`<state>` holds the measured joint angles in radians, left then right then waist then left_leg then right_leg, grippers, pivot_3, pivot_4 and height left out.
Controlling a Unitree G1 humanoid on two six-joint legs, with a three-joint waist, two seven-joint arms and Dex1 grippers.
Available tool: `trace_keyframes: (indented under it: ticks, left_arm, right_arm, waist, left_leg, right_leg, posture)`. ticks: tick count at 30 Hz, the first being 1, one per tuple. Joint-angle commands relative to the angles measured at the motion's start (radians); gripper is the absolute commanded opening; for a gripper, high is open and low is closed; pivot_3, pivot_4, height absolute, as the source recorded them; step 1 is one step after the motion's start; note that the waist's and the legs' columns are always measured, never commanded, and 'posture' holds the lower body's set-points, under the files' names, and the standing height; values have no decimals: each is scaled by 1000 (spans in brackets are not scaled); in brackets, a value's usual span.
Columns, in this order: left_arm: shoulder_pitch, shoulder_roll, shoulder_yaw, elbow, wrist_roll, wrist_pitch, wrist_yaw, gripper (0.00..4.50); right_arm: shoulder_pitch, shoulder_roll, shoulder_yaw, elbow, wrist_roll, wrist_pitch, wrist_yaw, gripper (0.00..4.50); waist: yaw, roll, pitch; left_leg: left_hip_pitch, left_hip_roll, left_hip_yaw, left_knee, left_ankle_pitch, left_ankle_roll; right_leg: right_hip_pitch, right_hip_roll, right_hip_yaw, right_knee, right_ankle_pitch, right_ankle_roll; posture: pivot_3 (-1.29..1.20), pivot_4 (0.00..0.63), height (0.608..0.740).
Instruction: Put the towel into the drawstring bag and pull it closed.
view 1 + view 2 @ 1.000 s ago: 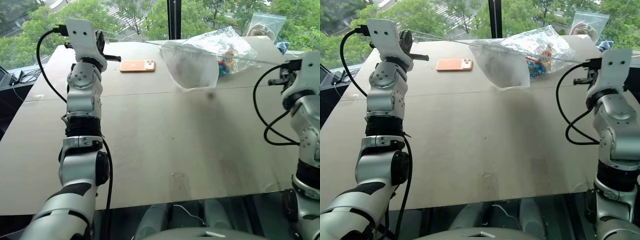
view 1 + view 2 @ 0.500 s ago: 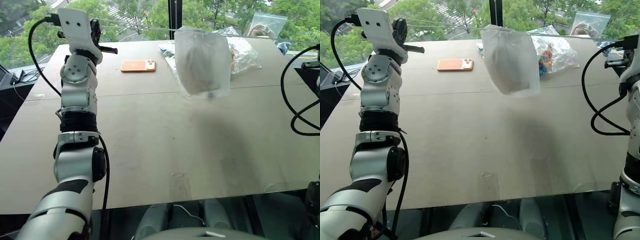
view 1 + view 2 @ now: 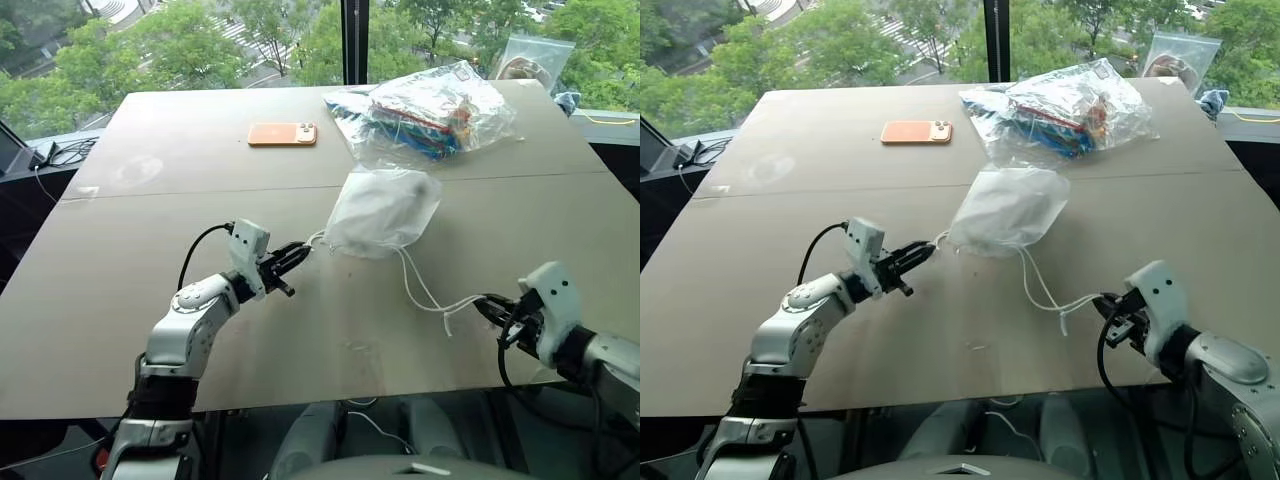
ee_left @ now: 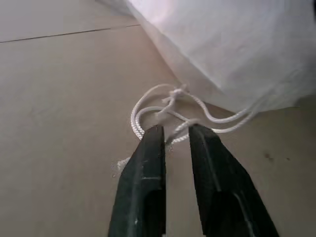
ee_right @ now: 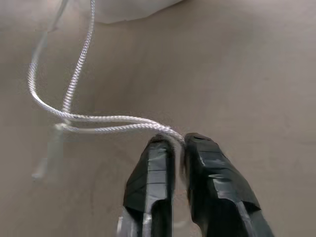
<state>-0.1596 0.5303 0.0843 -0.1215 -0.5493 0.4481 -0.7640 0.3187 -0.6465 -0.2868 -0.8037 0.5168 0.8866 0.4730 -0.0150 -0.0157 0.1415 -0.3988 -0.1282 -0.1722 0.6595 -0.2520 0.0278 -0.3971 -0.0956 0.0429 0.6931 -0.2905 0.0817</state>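
In the left eye view, a thin translucent white drawstring bag (image 3: 380,212) is seen lying bulged on the tan table (image 3: 150,300), near its middle, just in front of a large clear plastic bag of colourful items (image 3: 430,105). An orange phone (image 3: 282,133) lies flat further back on the robot's left. The towel cannot be made out as a separate thing; the pouch looks filled. Long white cords (image 3: 425,290) trail from the pouch toward the right gripper (image 3: 490,312), and a short knotted loop lies at the pouch's left corner, just ahead of the left gripper (image 3: 297,254).

In the right eye view, the same layout is shown, with a second clear bag (image 3: 1180,55) at the far right corner of the table.

In the left wrist view, the two black fingers (image 4: 148,168) are seen parted by a narrow gap, low over the table. The knotted cord loop (image 4: 168,111) lies at their tips; whether it is pinched cannot be told.

In the right wrist view, the black fingers (image 5: 207,173) are seen nearly together, with the doubled white cord running in between their tips, so the cord is gripped there.
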Motion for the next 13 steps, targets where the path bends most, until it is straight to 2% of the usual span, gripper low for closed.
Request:
trace_keyframes:
  ticks: [1, 2, 4, 5, 7, 13]
  left_arm:
    - [57, 73, 101, -123, -105, 67, -63, 2627]
    - [70, 86, 115, -135, -115, 75, -66, 3117]
    - [113, 117, 164, -175, -142, 91, -75, 3771]
    - [139, 129, 191, -202, -152, 95, -76, 4197]
    - [175, 131, 237, -238, -169, 108, -46, 4456]
    - [175, 84, 300, -247, -168, 95, 71, 4456]
  right_arm:
    - [107, 21, -121, -40, 6, -145, 76, 2263]
    - [132, 31, -147, -44, 14, -171, 90, 2806]
    - [192, 54, -233, -68, 34, -239, 131, 3393]
    - [209, 71, -291, -83, 76, -262, 151, 3985]
    - [219, 83, -366, -96, 133, -307, 180, 4150]
    - [211, 79, -375, -65, 67, -423, 193, 4150]
  waist:
    - [6, 1, 0]
    - [6, 1, 0]
    - [9, 1, 0]
    - [12, 1, 0]
    - [10, 2, 1]
    - [17, 3, 1]
  left_leg:
    - [3, 0, 0, -2, 0, 0]
    - [4, 1, 0, -5, 0, 0]
    - [5, 1, 0, -5, 0, 0]
    - [4, 1, 0, -5, 0, 0]
    - [4, 1, 0, -6, 0, 0]
    - [4, 3, -1, -9, 0, 0]
  right_leg:
    - [2, 0, 0, -1, 0, 0]
    - [2, 0, 0, -2, 0, 0]
    - [2, 0, 0, -2, 0, 0]
    - [3, 0, 0, -3, 0, 0]
    - [3, 0, 0, -5, 0, 0]
    - [6, 2, -1, -13, 0, 0]
  posture:
    - [0, 150, 740]
    - [0, 150, 740]
    - [0, 150, 740]
    - [0, 150, 740]
    - [0, 150, 740]
    - [0, 150, 740]
